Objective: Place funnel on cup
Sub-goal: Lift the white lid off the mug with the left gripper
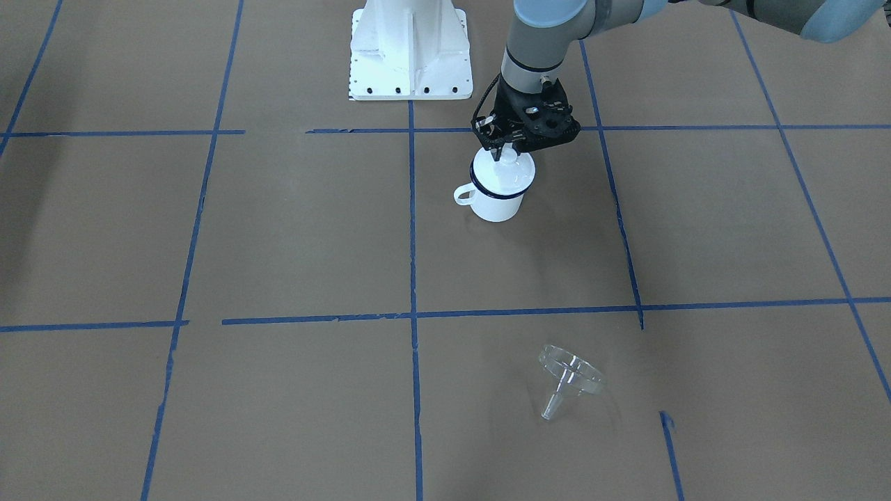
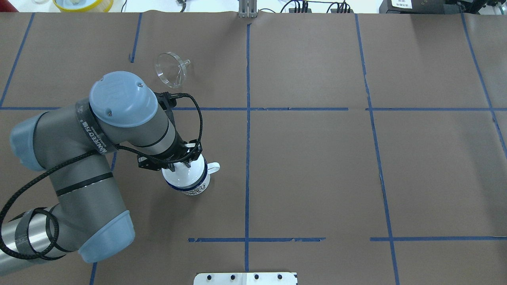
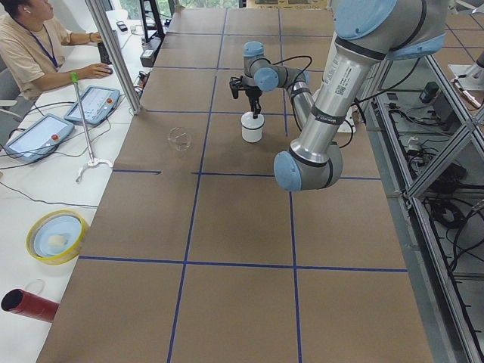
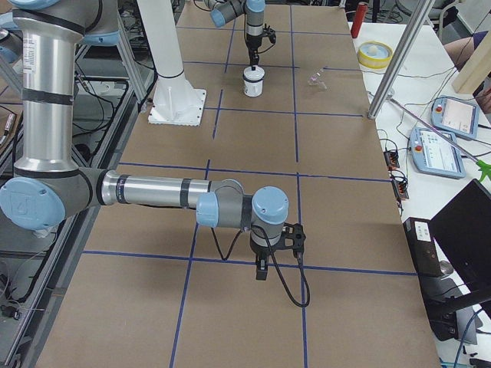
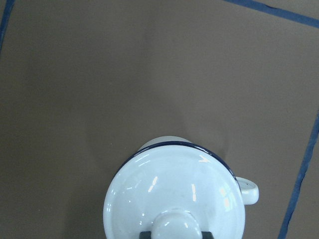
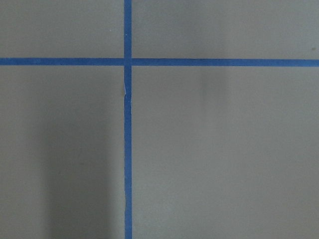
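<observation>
Left end effector (image 1: 501,147) straddles knob of lid (image 1: 506,174) atop cup (image 1: 495,207); clamped. Hold knob squarely, lift straight up, park lid aside. Funnel (image 1: 567,379) well apart on table (image 1: 278,243), lying on side, axis slanted: spout away from robot, mouth toward it. Right end effector (image 4: 261,270): apart or together, cannot tell.

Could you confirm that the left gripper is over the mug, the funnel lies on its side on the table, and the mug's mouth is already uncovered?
Not quite: the cup is covered. The left wrist view shows a white domed lid on it. The left gripper is over it, and the funnel lies on its side on the table.
</observation>
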Controlling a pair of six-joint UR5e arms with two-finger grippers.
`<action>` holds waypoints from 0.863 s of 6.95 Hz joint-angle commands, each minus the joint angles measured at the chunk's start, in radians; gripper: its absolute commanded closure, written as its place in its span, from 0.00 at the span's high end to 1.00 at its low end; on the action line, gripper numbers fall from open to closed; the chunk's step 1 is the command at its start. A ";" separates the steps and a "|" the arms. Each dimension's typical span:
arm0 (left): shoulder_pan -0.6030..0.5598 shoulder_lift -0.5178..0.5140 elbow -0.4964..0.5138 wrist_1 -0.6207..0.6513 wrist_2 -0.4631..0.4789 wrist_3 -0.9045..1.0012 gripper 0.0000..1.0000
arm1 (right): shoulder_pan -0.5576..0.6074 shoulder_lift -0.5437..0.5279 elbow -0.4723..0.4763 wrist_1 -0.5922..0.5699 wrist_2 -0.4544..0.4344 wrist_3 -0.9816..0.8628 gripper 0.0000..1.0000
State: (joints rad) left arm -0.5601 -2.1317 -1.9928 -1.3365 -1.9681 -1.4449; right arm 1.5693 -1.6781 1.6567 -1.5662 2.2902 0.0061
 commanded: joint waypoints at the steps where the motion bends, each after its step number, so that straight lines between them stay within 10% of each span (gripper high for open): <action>1: -0.061 -0.005 -0.090 0.083 0.002 0.001 0.00 | 0.000 0.000 0.000 0.000 0.000 0.000 1.00; 3: -0.228 0.010 -0.126 0.089 0.002 0.169 0.00 | 0.000 0.000 0.000 0.000 0.000 0.000 1.00; 6: -0.231 0.319 -0.141 -0.137 -0.003 0.288 0.00 | 0.000 0.000 0.000 0.000 0.000 0.000 1.00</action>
State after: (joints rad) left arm -0.7882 -1.9451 -2.1310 -1.3668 -1.9693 -1.1828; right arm 1.5693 -1.6782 1.6567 -1.5662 2.2902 0.0061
